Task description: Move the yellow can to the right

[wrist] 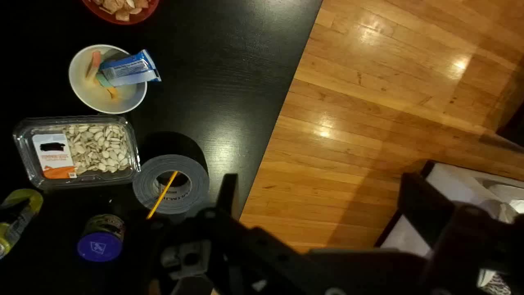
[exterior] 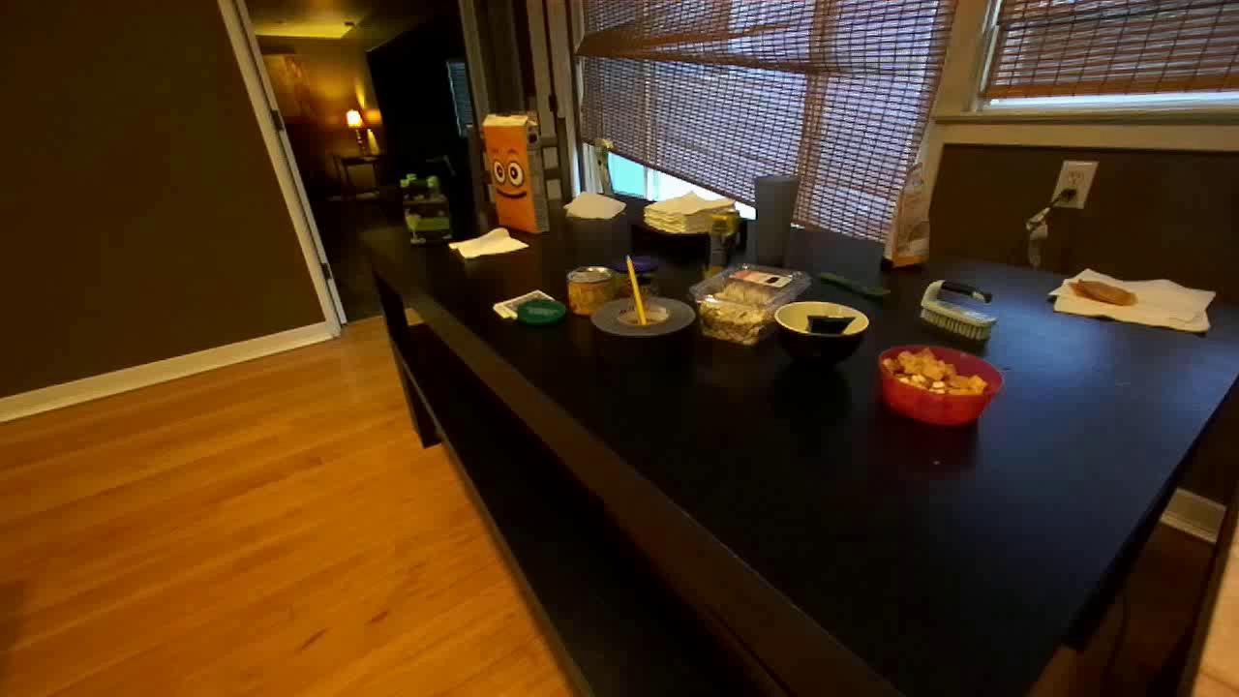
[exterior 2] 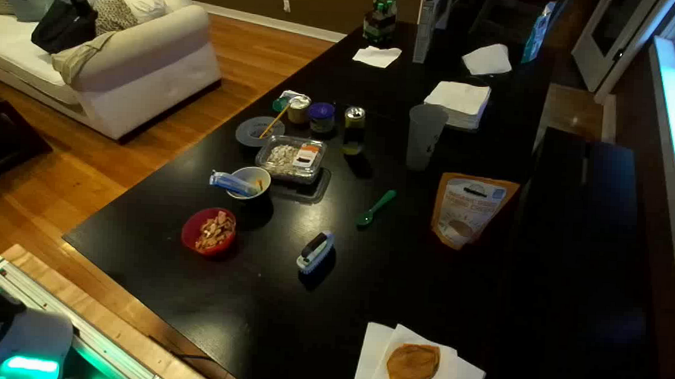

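The yellow can is slim and upright on the black table. It shows in both exterior views [exterior: 723,240] [exterior 2: 354,131], beside the grey cup. In the wrist view the yellow can [wrist: 18,217] is at the lower left edge, partly cut off. My gripper [wrist: 327,196] is open, with wide-apart fingers and nothing between them. It is over the table's edge and the wooden floor, well apart from the can. In an exterior view part of the gripper [exterior 2: 55,0] shows at the top left, in front of the sofa.
A purple-lidded jar [wrist: 100,241], tape roll with pencil [wrist: 196,186], seed box [wrist: 77,151] and white bowl [wrist: 108,80] stand near the can. A grey cup [exterior 2: 425,136], green spoon [exterior 2: 375,209], brush [exterior 2: 315,251], red bowl [exterior 2: 190,234] and orange bag [exterior 2: 470,209] are also on the table.
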`<act>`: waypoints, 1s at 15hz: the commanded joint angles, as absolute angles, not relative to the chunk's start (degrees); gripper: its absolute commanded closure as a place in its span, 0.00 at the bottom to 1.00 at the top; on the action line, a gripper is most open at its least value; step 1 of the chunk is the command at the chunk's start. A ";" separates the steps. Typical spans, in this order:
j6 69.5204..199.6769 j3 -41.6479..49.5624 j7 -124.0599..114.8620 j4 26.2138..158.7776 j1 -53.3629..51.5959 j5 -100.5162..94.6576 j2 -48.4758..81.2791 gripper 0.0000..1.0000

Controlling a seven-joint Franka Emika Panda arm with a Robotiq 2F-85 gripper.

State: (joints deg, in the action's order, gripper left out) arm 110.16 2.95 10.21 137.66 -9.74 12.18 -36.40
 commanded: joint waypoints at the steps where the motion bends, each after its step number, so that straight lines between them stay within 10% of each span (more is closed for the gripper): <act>1: 109.95 2.11 10.69 137.52 -8.68 12.75 -36.34 0.00; 15: 115.98 3.08 8.61 136.41 -3.13 8.60 -30.54 0.00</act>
State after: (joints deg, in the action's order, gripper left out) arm 112.55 3.05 9.67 137.68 -6.63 11.45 -35.01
